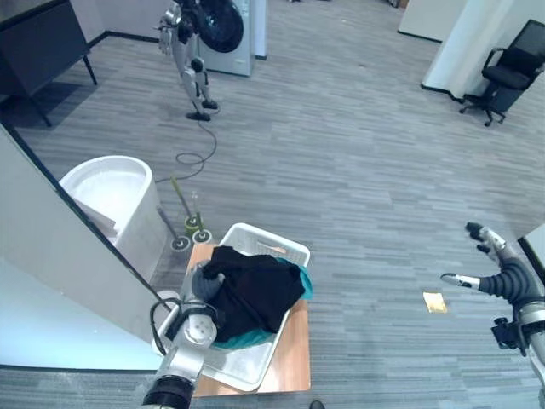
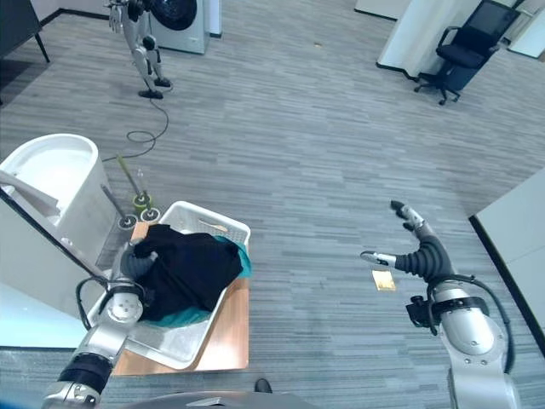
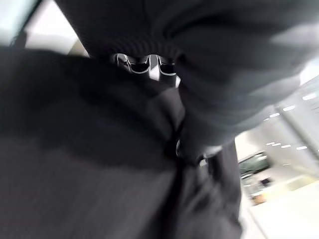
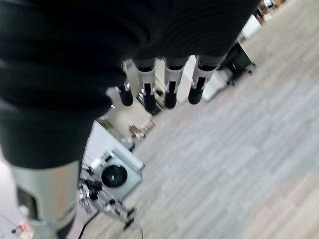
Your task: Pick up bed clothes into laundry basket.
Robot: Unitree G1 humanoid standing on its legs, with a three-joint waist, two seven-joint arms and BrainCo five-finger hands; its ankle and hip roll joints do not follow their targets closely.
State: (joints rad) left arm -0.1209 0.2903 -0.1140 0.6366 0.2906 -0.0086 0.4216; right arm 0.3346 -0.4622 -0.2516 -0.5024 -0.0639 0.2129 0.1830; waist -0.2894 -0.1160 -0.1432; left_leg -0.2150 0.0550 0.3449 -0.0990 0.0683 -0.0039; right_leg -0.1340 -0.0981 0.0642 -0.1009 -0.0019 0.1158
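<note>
Left eye view shows the black clothes [image 1: 254,290] heaped in the white laundry basket [image 1: 283,241] at the lower centre of the frame, over some teal cloth [image 1: 247,339]. The left hand [image 1: 199,285] is pressed against the heap, and I cannot tell its state. The right hand [image 2: 407,242] at the lower right is held out open and empty. The clothes look soft, light and floppy; a bunched fold is probably best to take.

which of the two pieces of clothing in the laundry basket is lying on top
The black garment is on top, spread across most of the white laundry basket. The teal garment lies under it, peeking out only at the black one's edges.
</note>
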